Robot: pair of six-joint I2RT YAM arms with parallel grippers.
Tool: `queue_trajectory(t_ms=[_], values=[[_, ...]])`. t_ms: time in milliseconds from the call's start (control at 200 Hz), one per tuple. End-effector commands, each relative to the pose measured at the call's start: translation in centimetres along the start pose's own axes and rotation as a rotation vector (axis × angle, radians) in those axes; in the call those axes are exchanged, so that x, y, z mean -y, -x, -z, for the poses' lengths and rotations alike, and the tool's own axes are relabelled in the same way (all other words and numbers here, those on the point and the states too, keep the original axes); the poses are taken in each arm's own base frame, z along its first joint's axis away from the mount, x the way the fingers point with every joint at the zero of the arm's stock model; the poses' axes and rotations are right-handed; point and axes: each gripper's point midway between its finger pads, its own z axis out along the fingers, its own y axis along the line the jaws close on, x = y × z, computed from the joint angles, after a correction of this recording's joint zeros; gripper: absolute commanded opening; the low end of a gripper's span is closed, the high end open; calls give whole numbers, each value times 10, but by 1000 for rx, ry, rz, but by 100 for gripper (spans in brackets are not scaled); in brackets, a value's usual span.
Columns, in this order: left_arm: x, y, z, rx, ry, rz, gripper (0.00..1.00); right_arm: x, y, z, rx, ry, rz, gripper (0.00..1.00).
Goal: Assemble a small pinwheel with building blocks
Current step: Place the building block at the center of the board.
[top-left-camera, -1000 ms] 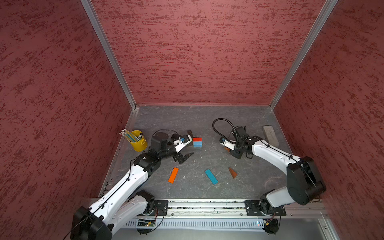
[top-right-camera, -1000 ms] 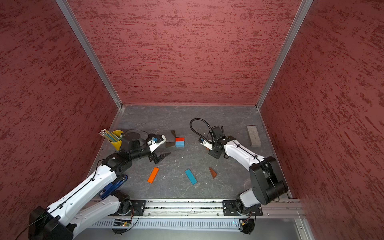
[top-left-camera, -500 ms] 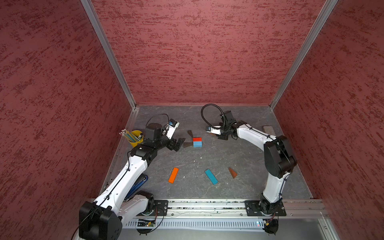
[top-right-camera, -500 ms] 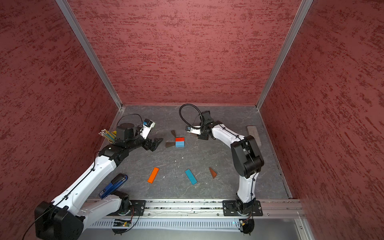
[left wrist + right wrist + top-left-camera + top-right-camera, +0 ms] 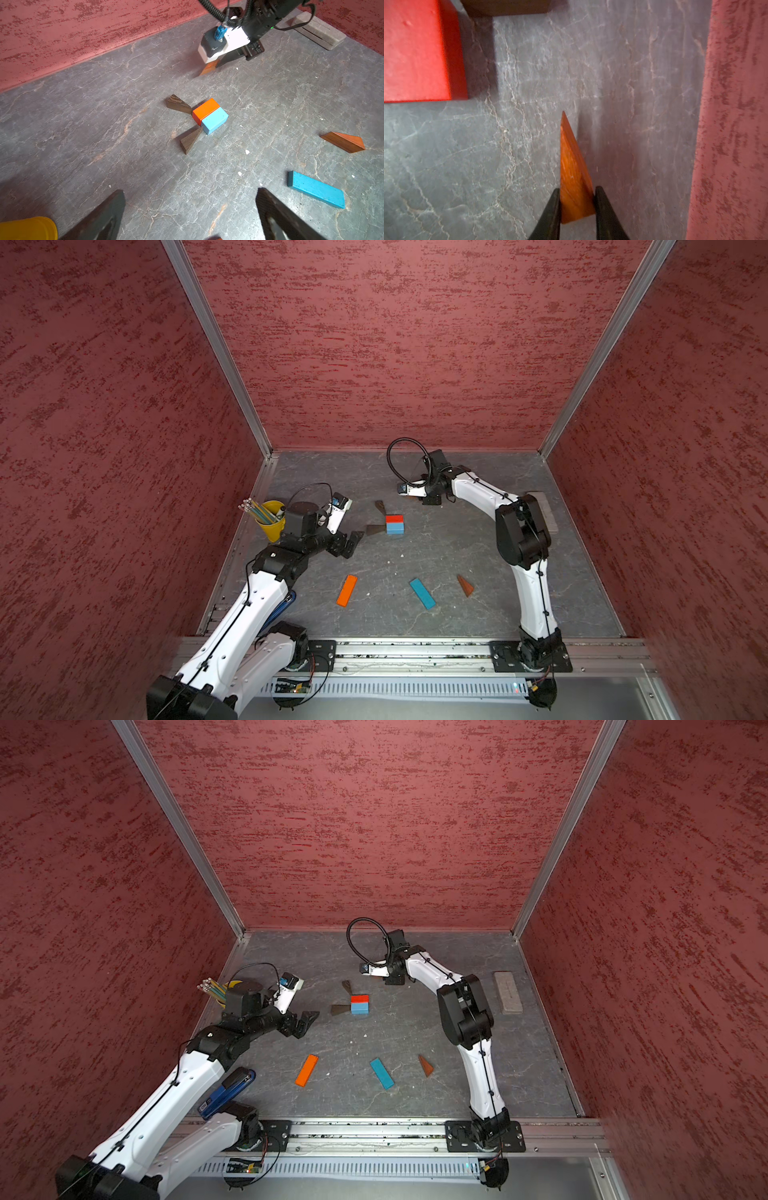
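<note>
The red-and-blue cube (image 5: 394, 524) (image 5: 359, 1004) (image 5: 209, 115) lies mid-table. Two dark brown wedges (image 5: 379, 506) (image 5: 374, 529) touch its far-left and left corners. My right gripper (image 5: 417, 497) (image 5: 577, 190) is shut on an orange wedge (image 5: 574, 172) (image 5: 208, 68), low over the table just beyond the cube, tip pointing ahead. My left gripper (image 5: 351, 541) (image 5: 190, 191) hangs open and empty, left of the cube. Nearer the front lie an orange bar (image 5: 347, 590), a blue bar (image 5: 422, 593) (image 5: 315, 189) and another orange-brown wedge (image 5: 465, 585) (image 5: 344, 142).
A yellow cup of pencils (image 5: 270, 518) stands at the left wall behind my left arm. A grey block (image 5: 508, 992) lies near the right wall. A blue stapler-like thing (image 5: 226, 1092) sits under my left arm. Red walls enclose three sides.
My right gripper carried the orange wedge from right of the cube to its far side. My left gripper drew back to the left, away from the cube.
</note>
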Motion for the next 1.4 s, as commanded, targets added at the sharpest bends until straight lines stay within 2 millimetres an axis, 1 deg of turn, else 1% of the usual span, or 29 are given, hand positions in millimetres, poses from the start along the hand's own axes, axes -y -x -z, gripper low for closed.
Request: queue_trajectory(t_ms=[0, 331, 711, 1012, 1253, 1393], values=[[2, -2, 1, -1, -22, -16, 100, -11, 10, -3, 24, 58, 195, 25], [1, 1, 3, 23, -33, -10, 100, -19, 19, -12, 31, 96, 224, 25], [3, 3, 3, 34, -44, -10, 100, -24, 18, -15, 10, 105, 236, 27], [5, 3, 3, 36, -56, -10, 100, -21, 15, -17, -7, 82, 243, 33], [6, 3, 3, 37, -62, -10, 100, -17, 17, -17, 2, 64, 237, 38], [7, 3, 3, 39, -68, -11, 100, -15, 20, -12, 11, 48, 225, 40]])
